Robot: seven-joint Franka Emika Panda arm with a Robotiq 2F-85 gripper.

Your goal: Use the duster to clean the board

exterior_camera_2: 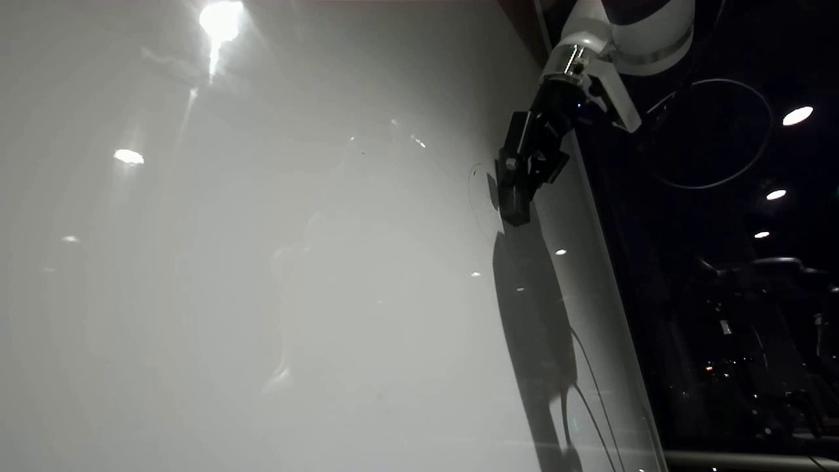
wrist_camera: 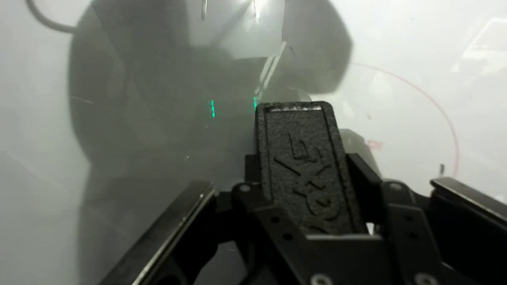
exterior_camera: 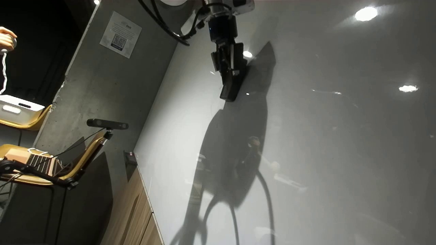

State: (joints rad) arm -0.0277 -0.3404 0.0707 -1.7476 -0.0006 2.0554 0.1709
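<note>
The duster [wrist_camera: 303, 158] is a dark oblong block with carved marks, held lengthwise between the fingers of my gripper [wrist_camera: 307, 172]. Its far end sticks out past the fingertips. In both exterior views the gripper [exterior_camera: 232, 66] [exterior_camera_2: 527, 167] and duster [exterior_camera: 231, 91] [exterior_camera_2: 515, 208] are at the large glossy white board [exterior_camera: 327, 163] [exterior_camera_2: 328, 341]. The duster is tilted and close against the board; I cannot tell if its whole face touches. In the wrist view the board [wrist_camera: 416, 47] shows a thin red curved line [wrist_camera: 431, 99], a red smudge [wrist_camera: 374, 145] and a small black mark [wrist_camera: 442, 169] right of the duster.
A grey concrete wall [exterior_camera: 112, 85] with a white sheet [exterior_camera: 121, 34] meets the board's side edge. A camera on a stand [exterior_camera: 107, 124], a chair with a laptop [exterior_camera: 37, 161] and wooden panels [exterior_camera: 133, 211] are near it. Cables [exterior_camera: 163, 23] hang along the arm. Shadows and light reflections cover the board.
</note>
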